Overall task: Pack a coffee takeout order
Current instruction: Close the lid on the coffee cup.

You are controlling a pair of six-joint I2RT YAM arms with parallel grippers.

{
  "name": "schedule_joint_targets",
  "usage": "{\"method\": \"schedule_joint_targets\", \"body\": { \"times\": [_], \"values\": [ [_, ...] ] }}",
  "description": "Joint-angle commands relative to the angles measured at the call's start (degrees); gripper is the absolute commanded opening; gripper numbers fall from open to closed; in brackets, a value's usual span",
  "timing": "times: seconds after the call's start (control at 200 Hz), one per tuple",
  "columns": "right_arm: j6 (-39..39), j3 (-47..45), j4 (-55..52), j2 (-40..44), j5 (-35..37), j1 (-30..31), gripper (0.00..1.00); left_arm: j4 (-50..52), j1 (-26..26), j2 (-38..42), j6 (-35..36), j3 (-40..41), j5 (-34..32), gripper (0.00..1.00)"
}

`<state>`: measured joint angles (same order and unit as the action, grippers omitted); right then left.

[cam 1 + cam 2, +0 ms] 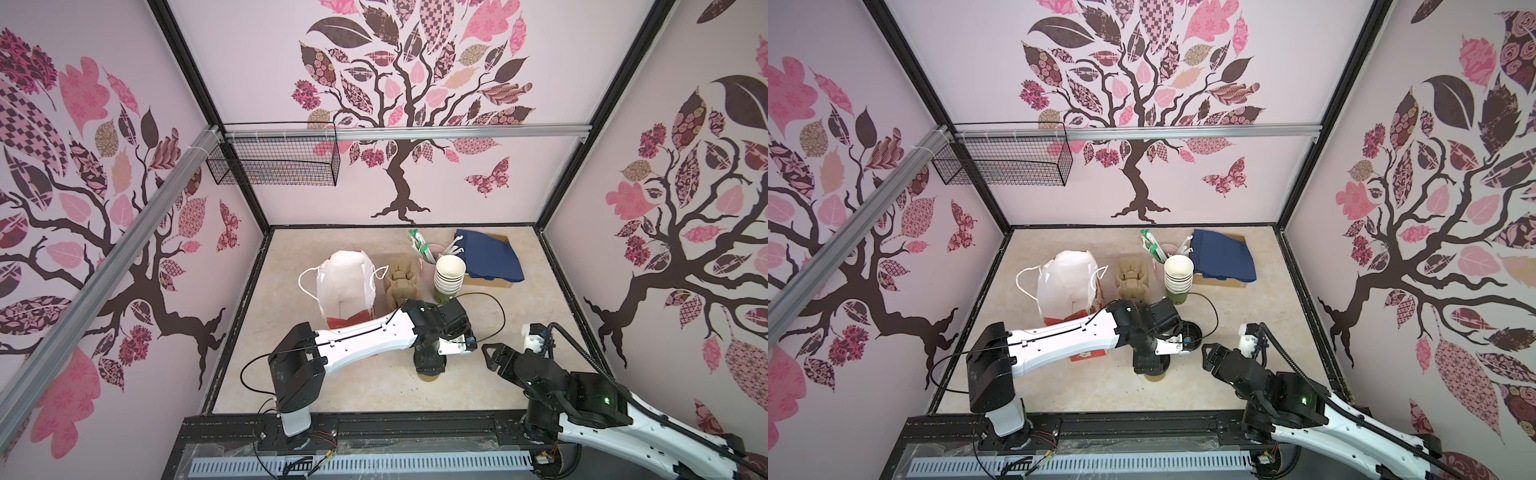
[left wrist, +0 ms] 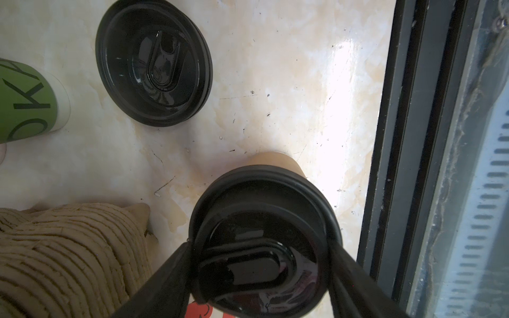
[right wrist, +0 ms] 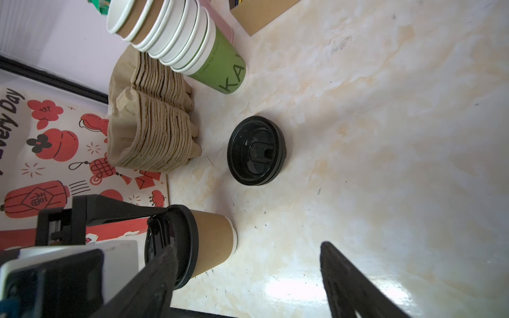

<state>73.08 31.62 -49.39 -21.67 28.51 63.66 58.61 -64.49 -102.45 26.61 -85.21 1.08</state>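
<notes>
Marble tabletop [image 1: 332, 382], left hand [image 2: 261, 247] tight around the cup's [image 3: 214, 236] black lid [image 2: 261, 187], right hand [image 3: 248, 247] spread empty nearby

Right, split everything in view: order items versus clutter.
For the job: lidded paper cup, pulp carrier stack, navy napkins, probably the printed paper bag.
Lying about: stack of lidless cups, pink straw cup, spare black lids, wire basket.

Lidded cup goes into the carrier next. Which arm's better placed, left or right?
Likely left. The left gripper straddles the lidded cup from above, a finger either side of its lid, and the carrier stack stands close by. The right gripper is open, empty, off to the side.
</notes>
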Motion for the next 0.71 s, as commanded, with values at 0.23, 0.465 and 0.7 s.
{"method": "schedule_joint_targets", "body": {
  "times": [0.23, 0.465, 0.7],
  "values": [
    [5.2, -10.4, 14.2, 2.0, -10.3, 0.2, 0.73, -1.7, 0.4, 2.3, -1.3, 3.7, 1.0, 0.72],
    [6.0, -16.4, 25.5, 2.7, -16.1, 0.1, 0.74, -1.7, 0.4, 1.7, -1.1, 4.2, 0.3, 0.72],
    [5.0, -18.3, 35.5, -1.6, -20.0, -0.1, 0.79, -1.7, 0.4, 1.9, -1.1, 4.3, 0.7, 0.72]
  ]
}}
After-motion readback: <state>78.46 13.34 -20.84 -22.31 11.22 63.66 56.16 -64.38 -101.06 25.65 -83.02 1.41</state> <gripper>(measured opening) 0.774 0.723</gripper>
